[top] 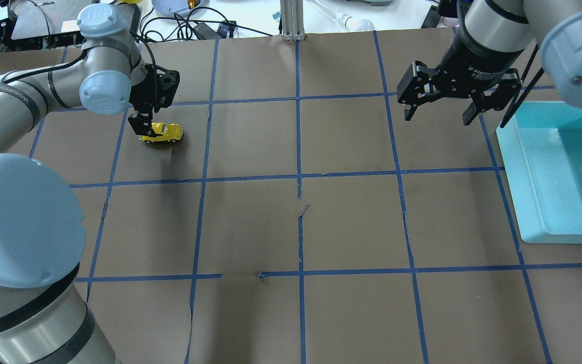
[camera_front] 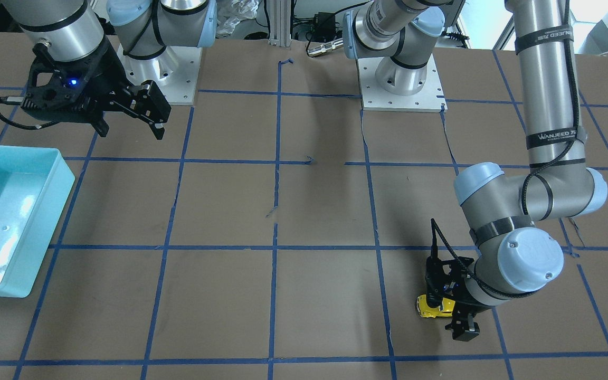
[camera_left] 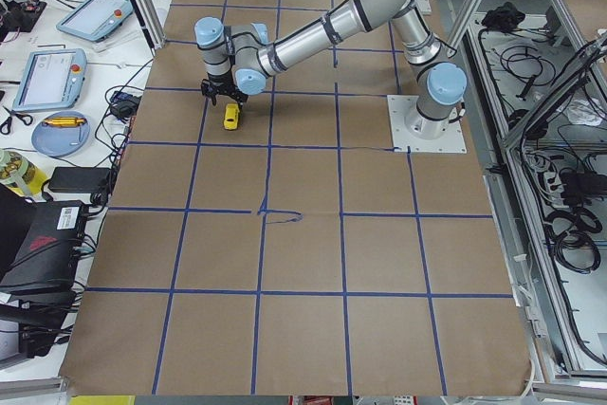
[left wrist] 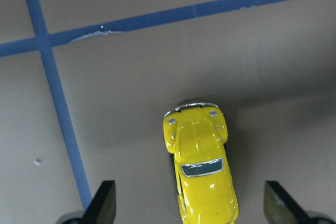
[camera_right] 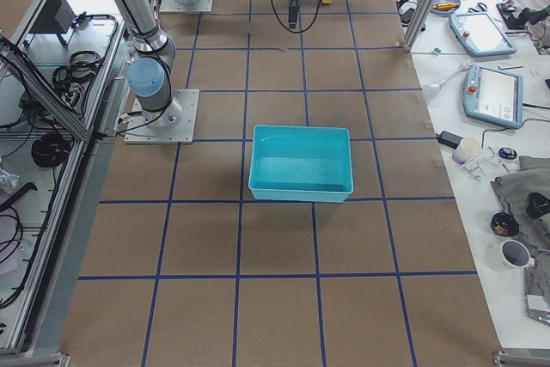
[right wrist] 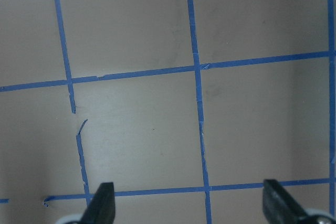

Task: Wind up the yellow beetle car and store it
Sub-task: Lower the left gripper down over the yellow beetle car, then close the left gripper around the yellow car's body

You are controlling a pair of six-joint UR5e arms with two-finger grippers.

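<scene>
bearing yellow beetle car, blue-taped brown table

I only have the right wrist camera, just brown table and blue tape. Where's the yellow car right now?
Observer: The yellow car stands on its wheels on the robot's left side of the table. It is below the open left end effector, which touches it on neither side.
Operator: And where does it get stored?
Observer: A light blue bin sits on the table on the robot's right side, near the right end effector.
</scene>
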